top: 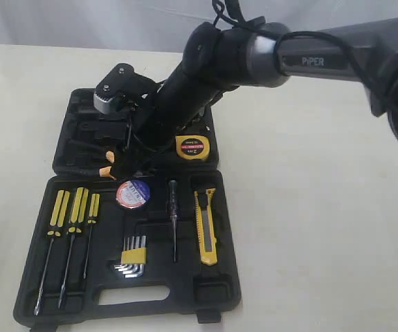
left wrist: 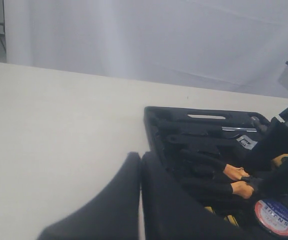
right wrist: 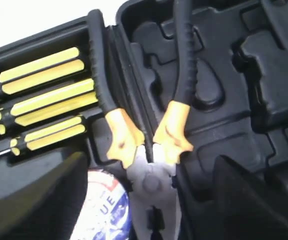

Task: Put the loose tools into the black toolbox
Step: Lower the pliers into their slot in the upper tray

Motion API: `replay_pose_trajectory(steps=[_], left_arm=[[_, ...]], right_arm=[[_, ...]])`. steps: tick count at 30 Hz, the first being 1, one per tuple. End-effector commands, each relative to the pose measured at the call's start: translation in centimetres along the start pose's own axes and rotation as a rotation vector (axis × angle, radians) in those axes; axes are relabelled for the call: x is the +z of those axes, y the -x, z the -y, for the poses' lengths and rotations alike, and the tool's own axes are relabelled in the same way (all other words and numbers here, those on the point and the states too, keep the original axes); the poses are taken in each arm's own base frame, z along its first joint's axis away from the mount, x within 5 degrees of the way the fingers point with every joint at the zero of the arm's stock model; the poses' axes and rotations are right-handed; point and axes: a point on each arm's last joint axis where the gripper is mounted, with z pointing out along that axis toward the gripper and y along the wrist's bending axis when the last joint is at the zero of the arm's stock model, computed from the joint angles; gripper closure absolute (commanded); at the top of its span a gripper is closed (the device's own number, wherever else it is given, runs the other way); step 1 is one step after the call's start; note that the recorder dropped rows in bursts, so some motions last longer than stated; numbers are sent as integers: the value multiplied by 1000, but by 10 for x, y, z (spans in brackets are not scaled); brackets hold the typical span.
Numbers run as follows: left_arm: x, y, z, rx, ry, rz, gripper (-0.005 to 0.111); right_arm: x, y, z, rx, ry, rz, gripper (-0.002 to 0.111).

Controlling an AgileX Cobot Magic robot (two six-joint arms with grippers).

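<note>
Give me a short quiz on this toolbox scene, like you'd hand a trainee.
1. True or false: the yellow utility knife lies on the table, outside the black toolbox.
2. Which tool sits between the open fingers of the right gripper? A) hammer B) pliers C) saw
3. How many yellow-handled screwdrivers lie side by side in the toolbox?

Key: 1 false, it lies in the toolbox; 2 B; 3 three.
</note>
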Motion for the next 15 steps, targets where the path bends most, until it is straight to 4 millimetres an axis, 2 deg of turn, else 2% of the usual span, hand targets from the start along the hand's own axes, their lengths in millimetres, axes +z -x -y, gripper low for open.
replay_pose_trajectory(steps=[1,12,15], left_arm=[[0,1,1,2,-5,-1,107],[0,1,1,2,-5,-1,107],[0,1,1,2,-5,-1,107]], right_arm=[[4,2,3,0,-10,11,41],[24,-5,9,29,10,0,42],[24,-5,9,22,10,0,51]])
